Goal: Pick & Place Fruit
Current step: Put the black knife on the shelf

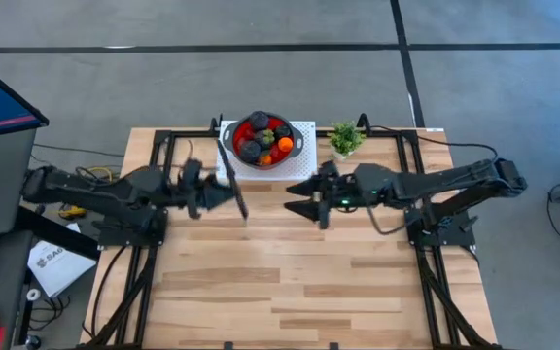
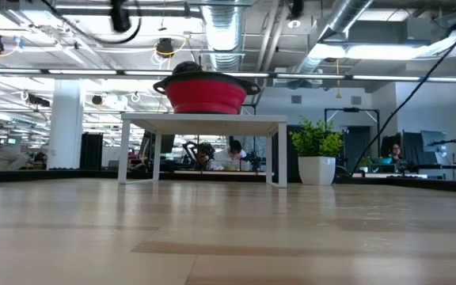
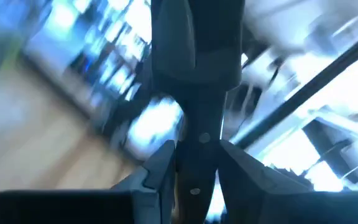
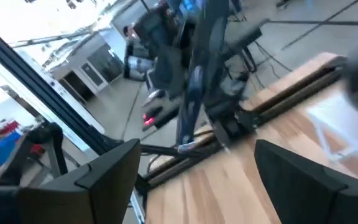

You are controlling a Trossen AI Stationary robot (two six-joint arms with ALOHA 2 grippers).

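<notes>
Fruit (image 1: 263,139) fills the red bowl (image 1: 291,155) on the white stand (image 1: 304,165).

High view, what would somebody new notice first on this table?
Probably the red bowl heaped with fruit, on a small white stand at the table's far edge, beside a potted plant. Next, the left gripper, shut on a black knife above the wood near the bowl. The right gripper faces it, fingers open and empty.
</notes>
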